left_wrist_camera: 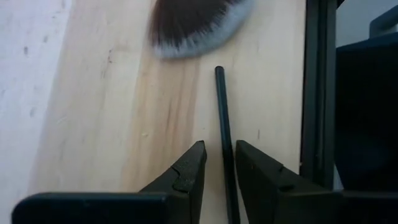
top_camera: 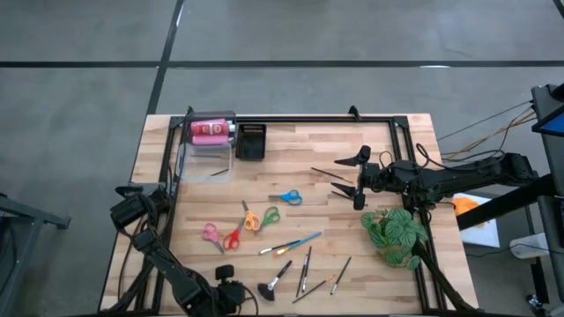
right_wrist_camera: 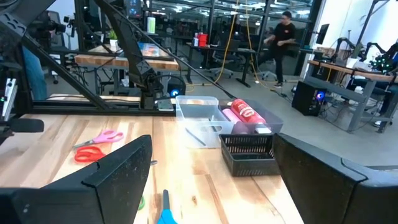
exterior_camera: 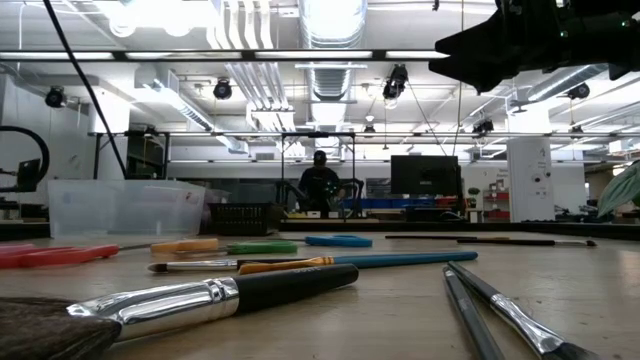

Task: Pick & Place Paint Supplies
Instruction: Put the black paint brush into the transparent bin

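The right claw [top_camera: 355, 175] hangs released above the worktop [top_camera: 370, 264], near thin brushes [top_camera: 333, 173]. The left claw [left_wrist_camera: 217, 165] rests at the near edge, fingers parted around a black brush handle [left_wrist_camera: 224, 137]. Pink paint bottles [top_camera: 210, 130] lie in the clear tub [top_camera: 208, 163]; their label text is unreadable.

I can read no text anywhere; the white label on the pink paint bottle [right_wrist_camera: 244, 113] stays illegible to me.

a robotics lab — exposed ceiling ducts [exterior_camera: 330, 25]; rows of workbenches [right_wrist_camera: 109, 61]; monitors [exterior_camera: 424, 174]; a person [right_wrist_camera: 283, 37] walking behind
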Motion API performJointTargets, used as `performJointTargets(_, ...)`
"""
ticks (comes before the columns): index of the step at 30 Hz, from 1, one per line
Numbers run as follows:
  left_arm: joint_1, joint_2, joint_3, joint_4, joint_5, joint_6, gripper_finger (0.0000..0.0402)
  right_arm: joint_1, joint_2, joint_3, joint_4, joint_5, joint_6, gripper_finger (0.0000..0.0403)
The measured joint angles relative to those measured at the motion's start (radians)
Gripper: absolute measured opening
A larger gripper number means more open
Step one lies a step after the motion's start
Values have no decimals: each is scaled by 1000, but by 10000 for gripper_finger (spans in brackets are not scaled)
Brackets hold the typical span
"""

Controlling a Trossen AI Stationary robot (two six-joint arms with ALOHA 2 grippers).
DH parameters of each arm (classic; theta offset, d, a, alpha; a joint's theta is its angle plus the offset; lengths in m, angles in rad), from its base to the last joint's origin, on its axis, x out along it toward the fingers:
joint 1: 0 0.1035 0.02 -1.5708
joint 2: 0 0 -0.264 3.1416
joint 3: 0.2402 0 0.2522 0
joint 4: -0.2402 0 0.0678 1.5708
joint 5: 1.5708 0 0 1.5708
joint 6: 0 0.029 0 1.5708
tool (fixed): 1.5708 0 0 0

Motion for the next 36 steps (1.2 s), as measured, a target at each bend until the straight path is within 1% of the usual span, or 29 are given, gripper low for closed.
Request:
performJointTargets(8, 4, -1, 0, -23, 3, -42, 90, 0, 0, 0, 0, 0, 0, 331)
performJointTargets(11, 4, -1, 1, -25, 3, -42, 84, 0, 0, 0, 0, 0, 0, 331)
performJointTargets(19, 5, -1, 0, -34, 3, -46, 33, 0, 0, 0, 0, 0, 0, 331)
performJointTargets(25, 5, -1, -1, -35, 2, -48, 5, 0, 0, 0, 0, 0, 0, 331)
performJointTargets(36, 5, -1, 0, -33, -1, -47, 4, 0, 1, 0, 0, 0, 0, 331)
